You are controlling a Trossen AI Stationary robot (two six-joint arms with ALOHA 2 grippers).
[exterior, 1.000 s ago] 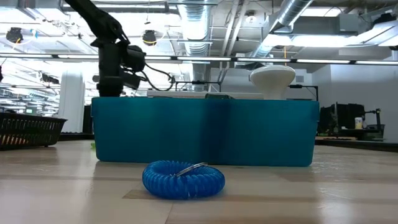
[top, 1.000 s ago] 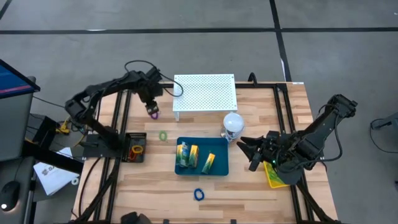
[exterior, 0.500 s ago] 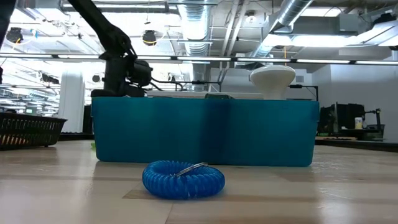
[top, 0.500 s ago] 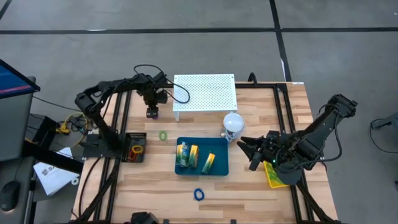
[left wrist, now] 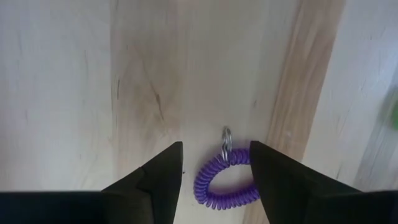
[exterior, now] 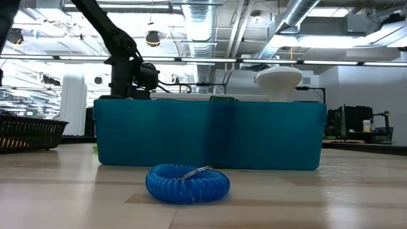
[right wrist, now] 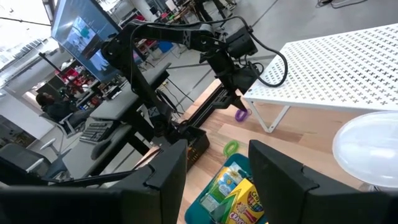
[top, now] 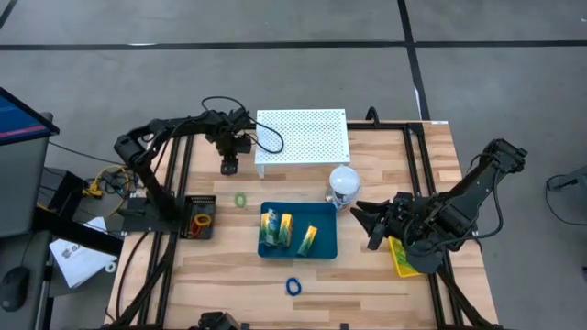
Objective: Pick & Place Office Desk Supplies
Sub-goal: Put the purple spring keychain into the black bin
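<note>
Wooden slatted table | left gripper spread open over purple coiled plastic loop | right gripper open beside blue rectangular bin

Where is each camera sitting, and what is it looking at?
High view: above the table, looking straight down; shows both arms, left gripper and right gripper.
Low view: at table-top height, looking level past the blue coil loop at the blue bin; the left arm rises behind.
Left wrist view: on the left wrist, facing the tabletop; open fingers flank the purple coil loop.
Right wrist view: on the right wrist, facing the white perforated board; open fingers.
Shared: both wrist views show the purple loop.
</note>
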